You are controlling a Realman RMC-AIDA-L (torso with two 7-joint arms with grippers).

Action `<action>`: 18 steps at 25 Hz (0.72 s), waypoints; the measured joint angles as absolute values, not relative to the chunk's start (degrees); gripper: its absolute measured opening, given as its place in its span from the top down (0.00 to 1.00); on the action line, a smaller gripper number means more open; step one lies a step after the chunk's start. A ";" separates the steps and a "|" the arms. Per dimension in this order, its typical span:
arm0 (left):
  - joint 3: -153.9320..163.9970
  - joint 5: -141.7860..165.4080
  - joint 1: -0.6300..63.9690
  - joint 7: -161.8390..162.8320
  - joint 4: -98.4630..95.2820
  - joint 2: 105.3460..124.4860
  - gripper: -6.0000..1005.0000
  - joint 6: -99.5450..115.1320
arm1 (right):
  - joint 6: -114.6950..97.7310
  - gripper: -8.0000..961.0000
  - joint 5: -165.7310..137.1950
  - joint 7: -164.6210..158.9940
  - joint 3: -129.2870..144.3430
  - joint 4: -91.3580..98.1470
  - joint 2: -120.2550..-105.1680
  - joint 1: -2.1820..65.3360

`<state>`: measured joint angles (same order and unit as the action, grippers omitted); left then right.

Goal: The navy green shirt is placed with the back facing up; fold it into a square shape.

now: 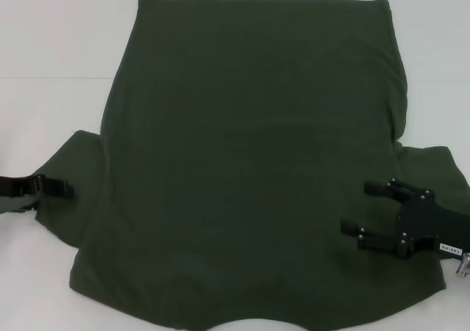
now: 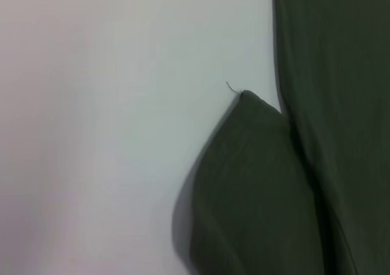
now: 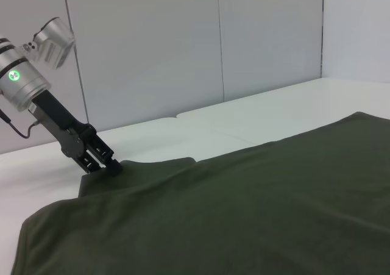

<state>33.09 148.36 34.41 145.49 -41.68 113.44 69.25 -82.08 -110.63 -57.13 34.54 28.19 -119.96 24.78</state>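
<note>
While the large dark olive-green cotton shirt [image 1: 250,169] is lying spread flat, plain back up, across the white worktop [image 1: 51,45], no fold is showing yet, so the whole job is judged as still ahead. The left hand [image 1: 66,189] is sitting at the tip of the left sleeve [image 1: 70,180], fingers still mostly open but closing, apparently about to pinch its edge. The right hand [image 1: 356,208] is hovering over the right sleeve [image 1: 433,162], fingers spread, gripping nothing. Both sleeves and the body are awaiting folding.

Cut off and covered

The navy green shirt [image 1: 250,162] runs off at six o'clock; its front lies hidden underneath, facing the table [image 1: 51,45].
</note>
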 joint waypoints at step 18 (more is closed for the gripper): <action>33.77 148.42 34.27 145.75 -42.98 113.41 0.89 68.63 | -82.88 0.05 -110.30 -57.13 34.52 28.39 -119.96 24.70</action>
